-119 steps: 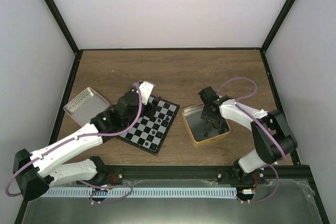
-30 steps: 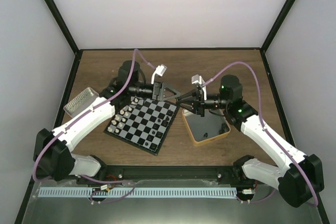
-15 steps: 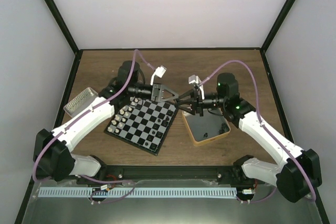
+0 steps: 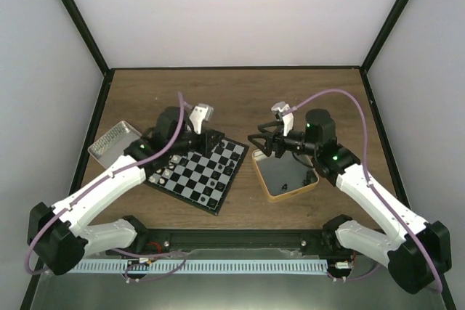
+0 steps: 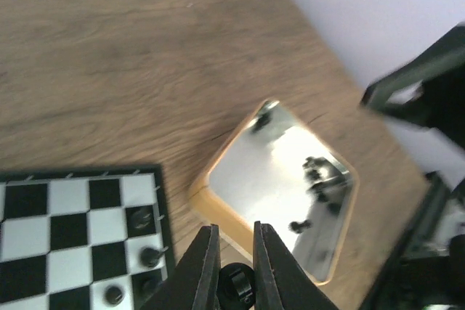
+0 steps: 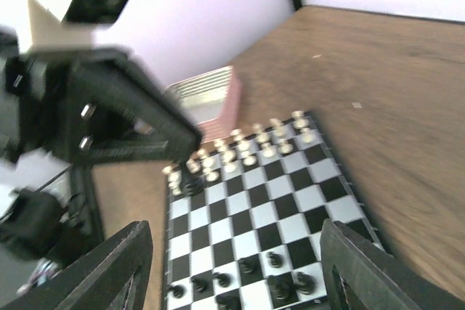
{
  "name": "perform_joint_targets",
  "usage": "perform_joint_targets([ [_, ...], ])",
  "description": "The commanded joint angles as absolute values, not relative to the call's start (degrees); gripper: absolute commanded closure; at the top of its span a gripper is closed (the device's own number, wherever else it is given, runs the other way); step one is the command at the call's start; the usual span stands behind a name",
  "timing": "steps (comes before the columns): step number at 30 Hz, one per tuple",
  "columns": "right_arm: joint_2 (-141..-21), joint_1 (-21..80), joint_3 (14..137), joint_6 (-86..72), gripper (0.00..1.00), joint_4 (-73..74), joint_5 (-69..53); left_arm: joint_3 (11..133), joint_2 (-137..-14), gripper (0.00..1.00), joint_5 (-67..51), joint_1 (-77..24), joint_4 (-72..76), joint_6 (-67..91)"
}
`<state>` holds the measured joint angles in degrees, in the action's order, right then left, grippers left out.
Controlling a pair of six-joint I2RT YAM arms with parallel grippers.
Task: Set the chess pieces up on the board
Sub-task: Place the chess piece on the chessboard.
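Board (image 4: 200,176) is set at an angle on the wooden table (image 4: 240,96), left of centre, with the gold-rimmed tin (image 4: 270,195) just beside its right corner. Left gripper (image 5: 236,234) is held over the board's far edge, clamped on one black piece (image 5: 236,286); right gripper (image 6: 236,274) is spread wide near the tin's far left corner, nothing held. White pieces (image 6: 254,147) are lined along one board edge, black pieces (image 6: 276,281) along the opposite one, and a few more are seen in the tin.

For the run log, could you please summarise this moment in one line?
left hand: shut on black chess piece, near board's far corner | right hand: open, empty, near gold-rimmed tin | board: partly set
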<state>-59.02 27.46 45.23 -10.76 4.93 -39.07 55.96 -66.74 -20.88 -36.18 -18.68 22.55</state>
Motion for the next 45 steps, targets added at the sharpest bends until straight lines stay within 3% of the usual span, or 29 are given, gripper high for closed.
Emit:
perform_joint_targets([
  [1, -55.4, 27.3, 42.5, -17.4, 0.35, 1.8, -23.7, 49.9, -64.8, 0.96, -1.6, -41.3, -16.4, 19.6],
  [11, -55.0, 27.3, 40.6, -19.5, 0.33, 0.2, -18.7, 35.9, -65.0, 0.96, 10.7, -52.6, -2.0, 23.2],
  [24, -55.8, 27.4, 39.6, -20.1, 0.33, -0.1, -18.2, 28.6, -72.0, 0.96, 13.9, -57.9, 8.4, 23.1],
  [45, -56.8, 27.4, 39.4, -20.3, 0.33, 0.0, -18.4, 22.7, -78.0, 0.92, 15.0, -58.5, 21.1, 23.5],
])
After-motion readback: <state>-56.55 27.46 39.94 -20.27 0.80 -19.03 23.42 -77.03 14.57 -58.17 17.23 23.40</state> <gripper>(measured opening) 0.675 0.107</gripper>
